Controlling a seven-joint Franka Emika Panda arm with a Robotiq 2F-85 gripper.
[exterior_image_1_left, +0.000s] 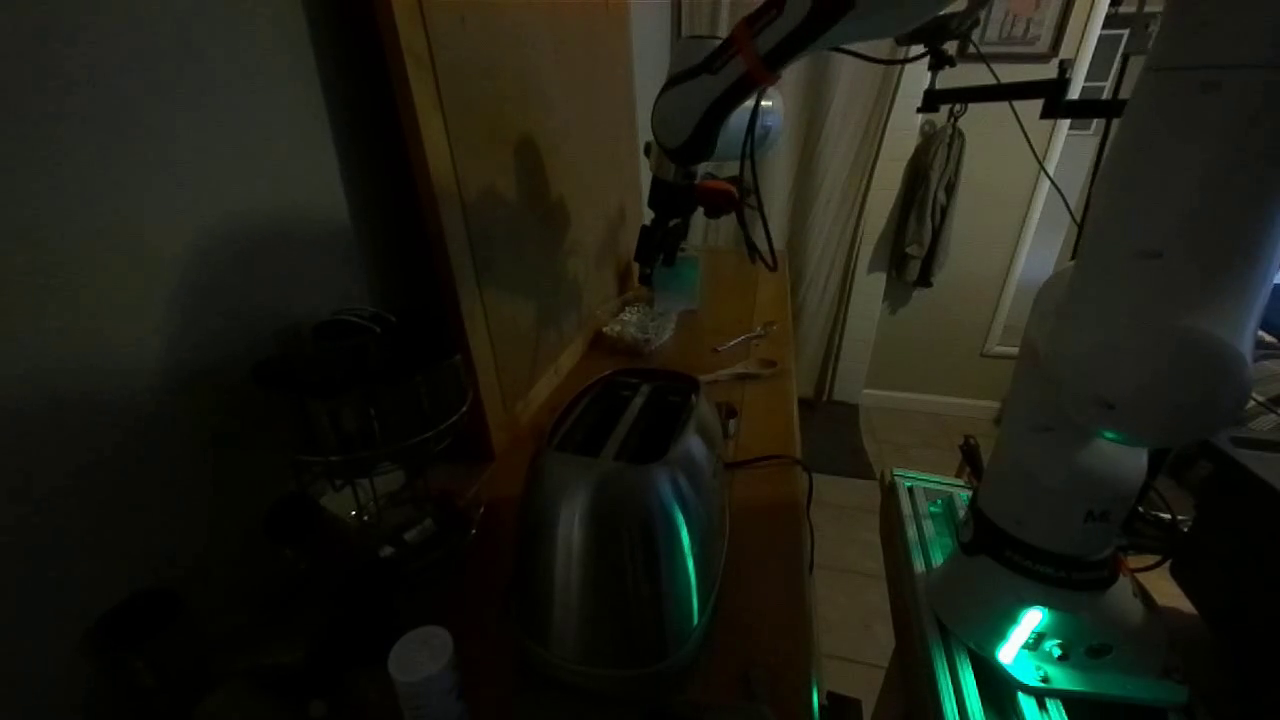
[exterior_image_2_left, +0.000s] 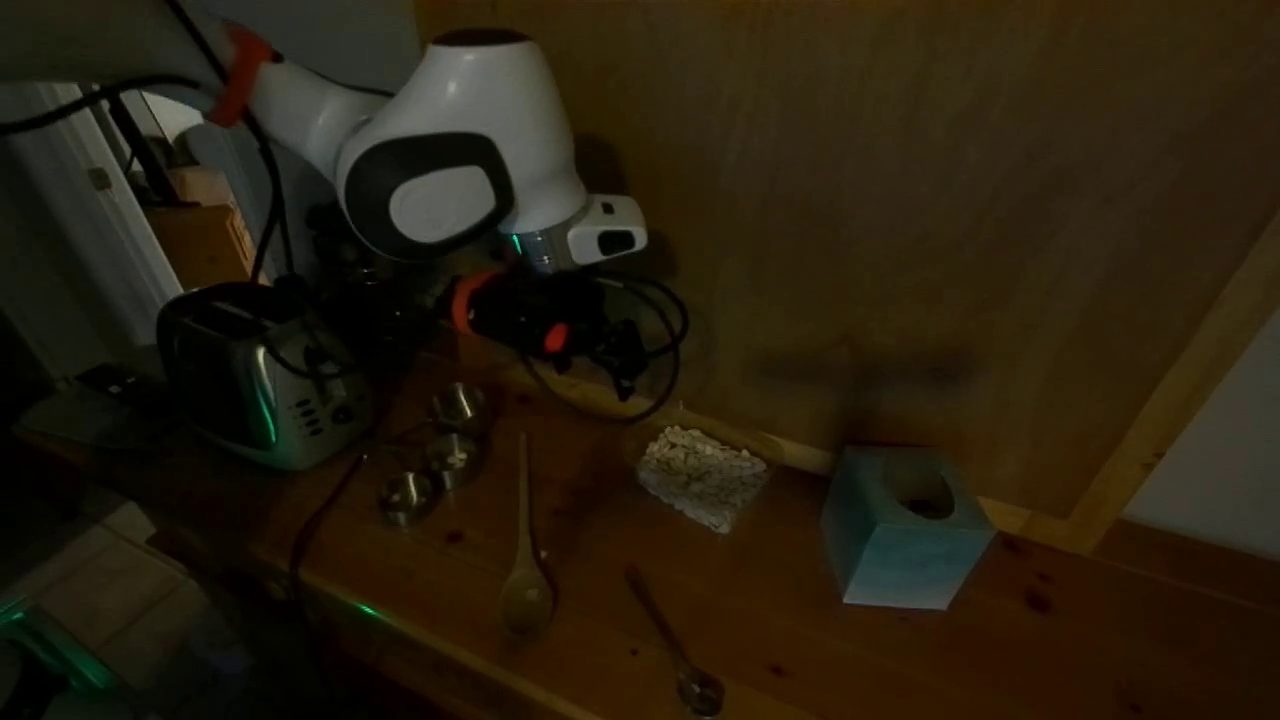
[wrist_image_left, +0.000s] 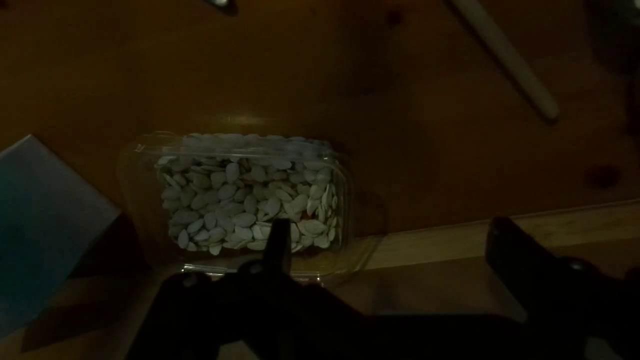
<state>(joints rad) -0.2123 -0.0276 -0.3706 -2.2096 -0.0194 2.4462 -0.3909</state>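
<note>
Wrist view: clear tub (wrist_image_left: 346, 205) of pale seeds (wrist_image_left: 245, 200) on the bench (wrist_image_left: 300, 65), right by the foot of the wooden panel (exterior_image_2_left: 900, 200); can't tell if they touch. My claw (wrist_image_left: 390, 225) is spread wide, holding nothing, hanging above; from here one side of it overlaps the seeds, the other sits past the tub, and an exterior view shows a gap, so I read no contact. Progress, my judgement: early, no grasp made, nothing lifted, all the handling left to do. Outward from there, in an exterior view: blue box (exterior_image_2_left: 900, 570) with an oval opening on top, just beside the tub, upright; wooden spoon (exterior_image_2_left: 525, 600) and smaller spoon (exterior_image_2_left: 660, 622) lying loose on the bench, apart from each other; three metal cups (exterior_image_2_left: 408, 495) clustered beyond them, near the toaster (exterior_image_2_left: 275, 400).
</note>
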